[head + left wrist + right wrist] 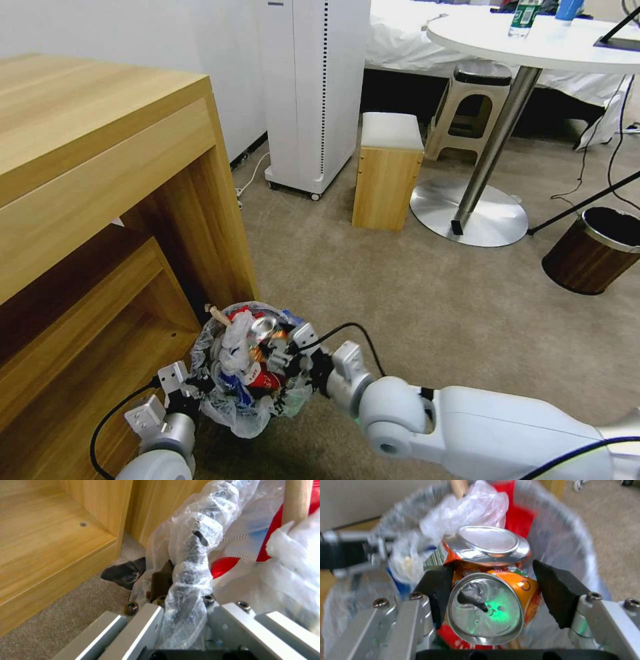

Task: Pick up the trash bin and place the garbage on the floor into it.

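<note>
1. Beige carpet floor runs from the robot out toward a white bed; the landmark here is the trash bin, which hangs above the carpet just beside the corner of a wooden desk.
2. Nearest, the left gripper is pressed together on the bin's bagged rim, on the side toward the desk; it carries the bin.
3. On the bin's other side, the right gripper is over the opening; its fingers stand spread either side of a crushed orange can; whether the pads touch it I cannot tell.
4. The bin is heaped with red wrappers, white tissues and a wooden stick.
5. Risk, as I judge it: the pile is full, so the can may roll off the top; the slippery bag could slide in the left grip and tip the bin.
6. Well beyond the bin stand a wooden stool, a round table's steel base and a dark brown bin.
</note>
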### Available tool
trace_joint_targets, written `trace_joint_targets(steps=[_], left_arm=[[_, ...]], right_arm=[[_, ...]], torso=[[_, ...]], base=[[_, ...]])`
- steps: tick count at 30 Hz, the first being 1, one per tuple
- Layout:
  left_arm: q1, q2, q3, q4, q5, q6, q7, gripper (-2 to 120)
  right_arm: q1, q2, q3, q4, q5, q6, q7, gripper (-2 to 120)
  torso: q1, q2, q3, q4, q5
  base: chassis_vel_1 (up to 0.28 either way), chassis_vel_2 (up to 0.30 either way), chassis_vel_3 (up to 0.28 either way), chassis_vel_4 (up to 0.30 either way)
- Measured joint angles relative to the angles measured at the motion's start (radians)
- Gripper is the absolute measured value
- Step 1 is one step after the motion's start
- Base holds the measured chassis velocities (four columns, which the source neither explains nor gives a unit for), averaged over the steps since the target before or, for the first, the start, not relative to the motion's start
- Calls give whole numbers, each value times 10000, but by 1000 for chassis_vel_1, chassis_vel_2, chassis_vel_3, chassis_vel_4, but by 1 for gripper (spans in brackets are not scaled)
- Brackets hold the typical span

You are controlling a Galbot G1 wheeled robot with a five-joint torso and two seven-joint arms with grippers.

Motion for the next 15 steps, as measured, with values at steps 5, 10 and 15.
trace_joint_targets(steps=[5,10,15], left_arm=[[70,-47,-25,-62,45,-18,22,0],[105,-93,-36,-79,105,-39,39,0],[108,-128,-28,-80,155,-40,43,0]], right_arm=[[-1,129,-150,-134,2,-118,176,58],[-129,97,-73,-124,-22,-135,215,59],[-292,-43,153,34,-49,-129,163,73]], torso=[[0,1,0,-1,0],[0,0,0,-1,0],[0,0,0,-1,0]], base=[[0,0,0,0],[0,0,0,0],[0,0,0,0]])
